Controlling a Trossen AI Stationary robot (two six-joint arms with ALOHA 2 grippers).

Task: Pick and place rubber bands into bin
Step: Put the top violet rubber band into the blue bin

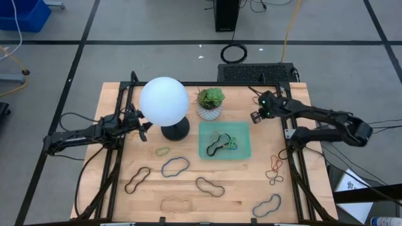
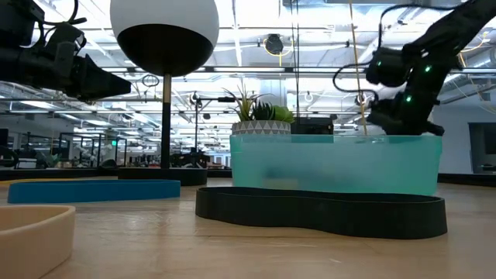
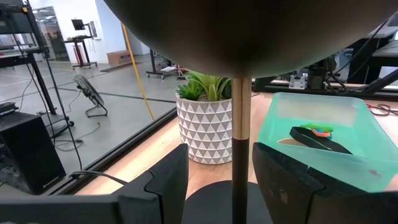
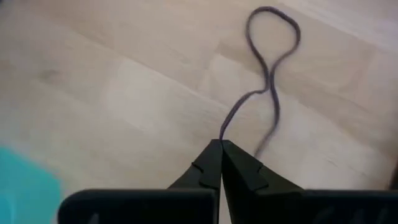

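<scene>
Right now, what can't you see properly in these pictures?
- Low view: the bin's contents, blurred by its frosted wall.
- High view: the lamp's globe covers the table beneath.
- Right wrist view: the right tool pinches a rubber band; its colour is unclear.

No readable text, labels, brand names, numbers or signs in any view. Nothing legible on the table (image 1: 119, 188), on the bin (image 1: 245, 150), on the white plant pot (image 3: 205, 134) (only a triangle pattern) or on the dark box on the floor (image 3: 28, 152). Background room items in the low view are too small to read.
</scene>
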